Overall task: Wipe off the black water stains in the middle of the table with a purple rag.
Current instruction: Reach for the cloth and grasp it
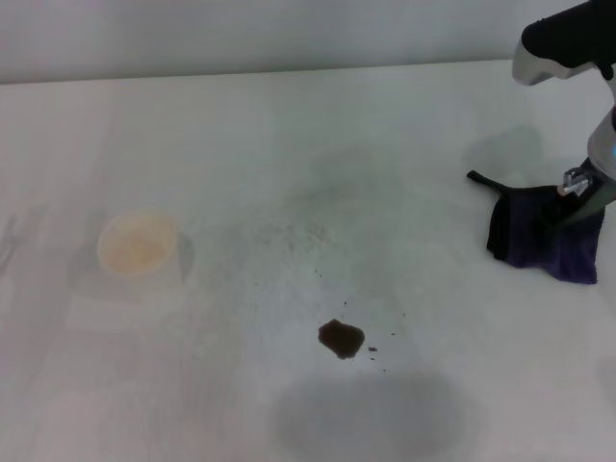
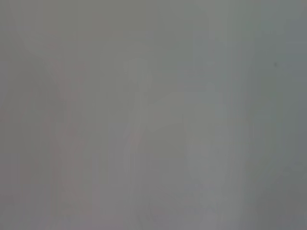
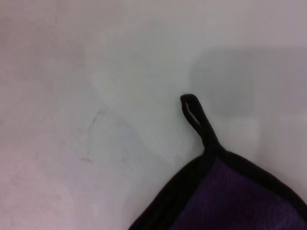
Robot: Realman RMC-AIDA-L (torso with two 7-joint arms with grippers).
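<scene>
White scuffed table [image 1: 289, 144], black water stains [image 1: 341, 338], possibly grey wall behind

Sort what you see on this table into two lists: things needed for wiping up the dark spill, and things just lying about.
Belongs to the job:
- black water stains
- purple rag, at the right gripper
- table

Just lying about:
- white paper cup, on the robot's left, well apart from the stains

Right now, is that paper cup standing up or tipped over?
Upright: the head view looks down into the paper cup's round open mouth on the table.
</scene>
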